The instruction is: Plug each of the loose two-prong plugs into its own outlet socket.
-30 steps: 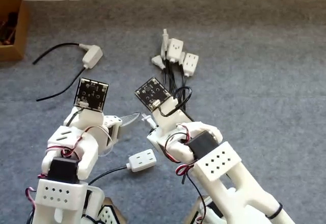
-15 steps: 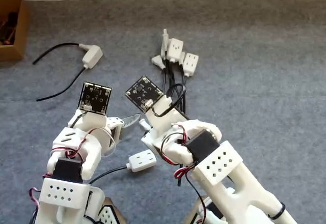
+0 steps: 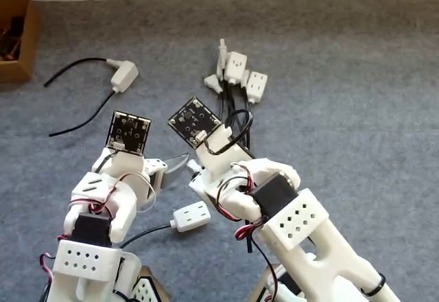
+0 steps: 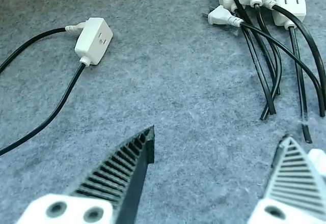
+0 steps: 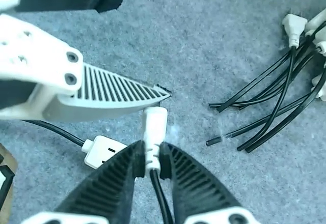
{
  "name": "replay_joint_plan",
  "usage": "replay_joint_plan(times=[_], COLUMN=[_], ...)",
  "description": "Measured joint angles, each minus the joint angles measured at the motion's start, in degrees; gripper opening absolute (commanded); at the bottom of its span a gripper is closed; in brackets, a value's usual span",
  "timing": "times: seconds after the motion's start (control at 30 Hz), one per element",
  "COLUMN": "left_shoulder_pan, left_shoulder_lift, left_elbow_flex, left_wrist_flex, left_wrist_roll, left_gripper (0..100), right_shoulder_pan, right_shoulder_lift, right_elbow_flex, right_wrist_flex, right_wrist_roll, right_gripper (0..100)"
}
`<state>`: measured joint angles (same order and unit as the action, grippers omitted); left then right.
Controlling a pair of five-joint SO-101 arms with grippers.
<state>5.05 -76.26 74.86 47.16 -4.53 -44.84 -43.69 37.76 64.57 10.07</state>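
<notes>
Your worktop (image 3: 357, 110) is grey carpet, with a cardboard box (image 3: 14, 38) at its far left edge. Near the box lies a white socket (image 3: 124, 75) with a plug at one end, its black cords (image 3: 75, 120) trailing leftward. Your left pincer (image 4: 219, 135) gapes wide above the carpet. Between the two arms lies a loose socket (image 3: 193, 216). Your right pincer (image 5: 151, 150) is clamped on a white two-prong plug (image 5: 153, 124), just beside one finger of the left pincer. Beyond it, a bunch of sockets and plugs (image 3: 239, 74) rests on the carpet.
</notes>
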Motion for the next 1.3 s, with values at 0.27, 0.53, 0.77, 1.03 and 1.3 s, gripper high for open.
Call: replay_joint_plan(times=[0.27, 0.53, 0.77, 1.03, 1.3], left_shoulder_pan=[1.6, 1.7, -8.7, -27.9, -30.7], left_shoulder_lift=[0.2, 0.1, 0.3, 0.2, 0.2], left_elbow_flex=[1.2, 1.4, 0.4, 1.6, 9.1], left_wrist_flex=[0.0, 0.0, -0.9, -2.2, -10.6], left_wrist_roll=[0.0, -2.1, -2.2, 1.9, 1.9], left_gripper=[37, 37, 37, 37, 37], right_shoulder_pan=[0.0, 2.1, 2.2, 0.2, -0.7], right_shoulder_lift=[0.0, 0.1, 0.0, 1.5, 22.5], right_elbow_flex=[0.0, -0.1, -0.2, 0.8, -10.3], right_wrist_flex=[0.2, 0.2, 2.4, 10.3, 15.8], right_wrist_roll=[0.0, 0.1, 0.4, 1.6, -0.8], right_gripper=[0.6, 0.6, 0.6, 0.6, 0.6])
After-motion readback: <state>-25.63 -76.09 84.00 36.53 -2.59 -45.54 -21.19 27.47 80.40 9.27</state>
